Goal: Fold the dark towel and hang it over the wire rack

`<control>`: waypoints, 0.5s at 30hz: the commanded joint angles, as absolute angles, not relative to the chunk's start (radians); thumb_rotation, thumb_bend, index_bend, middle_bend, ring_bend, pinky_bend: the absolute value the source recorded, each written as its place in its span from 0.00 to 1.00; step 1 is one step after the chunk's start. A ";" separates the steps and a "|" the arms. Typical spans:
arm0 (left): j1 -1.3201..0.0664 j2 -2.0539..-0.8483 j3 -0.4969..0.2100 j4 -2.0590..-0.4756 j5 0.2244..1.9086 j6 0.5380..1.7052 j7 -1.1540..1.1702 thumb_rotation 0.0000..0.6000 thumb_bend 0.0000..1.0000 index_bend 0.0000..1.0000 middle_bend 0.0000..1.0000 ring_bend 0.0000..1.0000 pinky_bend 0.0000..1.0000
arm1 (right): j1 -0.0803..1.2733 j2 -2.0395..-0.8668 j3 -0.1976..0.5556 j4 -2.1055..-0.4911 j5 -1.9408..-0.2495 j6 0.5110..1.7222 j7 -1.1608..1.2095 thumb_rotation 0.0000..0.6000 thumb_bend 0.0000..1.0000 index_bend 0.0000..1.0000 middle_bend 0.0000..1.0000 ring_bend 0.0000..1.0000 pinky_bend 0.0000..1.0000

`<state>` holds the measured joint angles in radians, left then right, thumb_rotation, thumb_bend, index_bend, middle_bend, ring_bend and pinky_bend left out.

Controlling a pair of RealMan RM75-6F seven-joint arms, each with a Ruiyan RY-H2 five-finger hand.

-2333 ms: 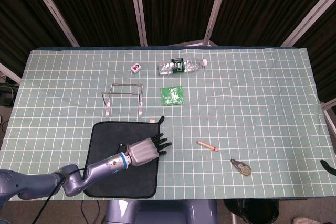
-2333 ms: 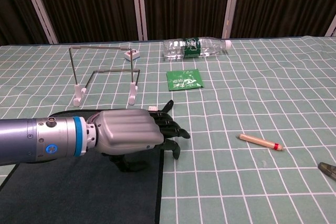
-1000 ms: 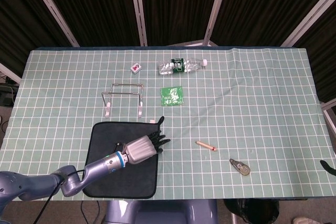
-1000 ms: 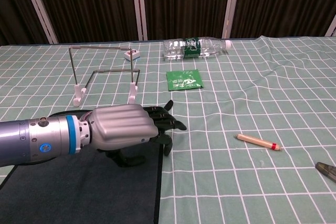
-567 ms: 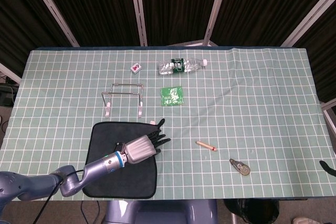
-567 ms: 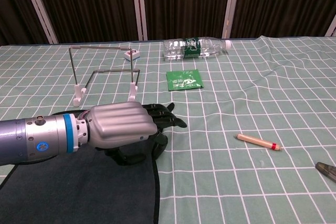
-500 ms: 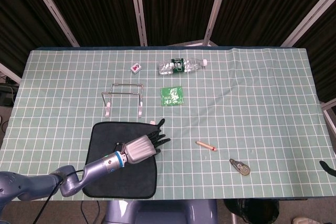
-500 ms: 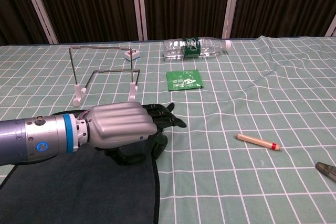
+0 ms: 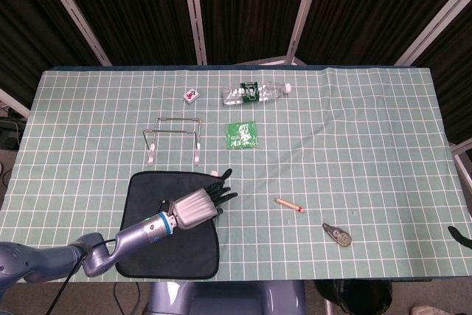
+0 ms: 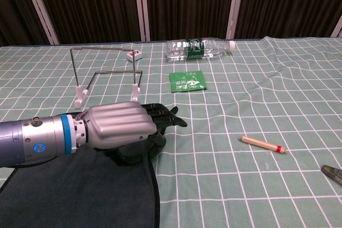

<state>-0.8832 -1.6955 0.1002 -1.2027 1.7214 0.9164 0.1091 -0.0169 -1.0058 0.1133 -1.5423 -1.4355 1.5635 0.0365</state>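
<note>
Gripping the right edge of the dark towel [image 10: 80, 190], the left hand [image 10: 118, 124] has its fingers curled down over the cloth with dark fingertips [image 10: 171, 117] poking out past the edge; the chest view shows that edge lifted and rolling inward beneath the palm, so I judge the first fold is just starting. To do it well, the hand should keep the pinch firm, raise the edge only enough to clear the rest of the cloth, and carry it straight across towards the robot's left so the edges meet squarely and no bunch forms under the wrist. Most of the towel lies behind and below the hand, flat on the surface [image 9: 354, 145], nearly square, its slightly longer axis running front to back and its edges roughly in line with the grid. A crease along that axis should give a strip narrow enough for the bar. Beyond the fingertips stands the wire rack [image 9: 174, 138], upright, its top bar running left to right, near the towel's far edge but apart from it. I can see only a dark bit of the right hand, at the head view's right edge.
</note>
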 commanded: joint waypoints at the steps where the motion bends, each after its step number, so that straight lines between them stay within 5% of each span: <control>1: -0.876 -1.684 0.106 -1.208 1.727 0.932 0.102 1.00 0.53 0.72 0.00 0.00 0.00 | -0.017 -1.005 0.113 -1.543 -1.437 1.565 0.037 1.00 0.00 0.00 0.00 0.00 0.00; 15: -0.778 -1.526 0.206 -1.261 1.788 1.085 0.046 1.00 0.53 0.76 0.00 0.00 0.00 | -0.025 -1.001 0.106 -1.556 -1.453 1.582 0.033 1.00 0.00 0.00 0.00 0.00 0.00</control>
